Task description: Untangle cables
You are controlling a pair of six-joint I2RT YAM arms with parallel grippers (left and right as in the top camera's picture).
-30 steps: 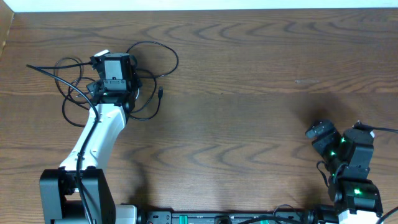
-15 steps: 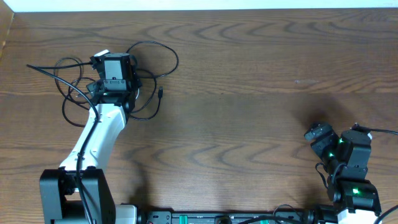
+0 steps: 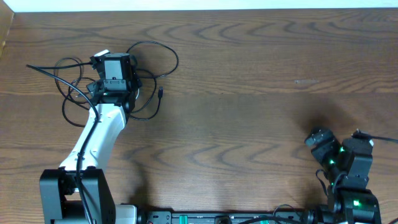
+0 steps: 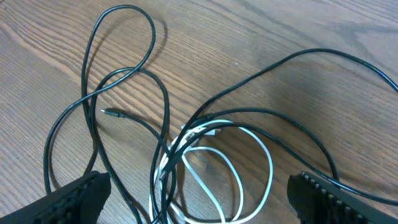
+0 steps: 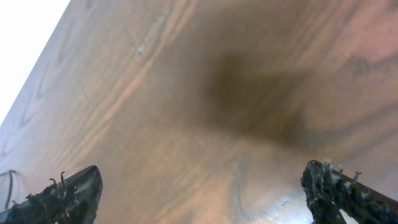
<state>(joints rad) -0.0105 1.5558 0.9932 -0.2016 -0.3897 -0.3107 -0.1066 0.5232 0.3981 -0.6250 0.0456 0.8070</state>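
Cables [image 4: 178, 147] lie knotted on the desk [image 4: 292, 25] between the wide-open, empty left jaws: white cable [image 4: 271, 168] coiled mid-gap, black cable [image 4: 166, 102] crossing it & looping ahead. Imo pinch one white strand clear of black crossings, pull slow; right jaws, also wide, sit well apart.

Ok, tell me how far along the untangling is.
Done: nothing visible; the black cable and white cable lie looped through each other on the table. In hand: nothing; the left gripper hovers open over the knot, the right gripper is open over bare wood. Left: grasping and separating both cables.
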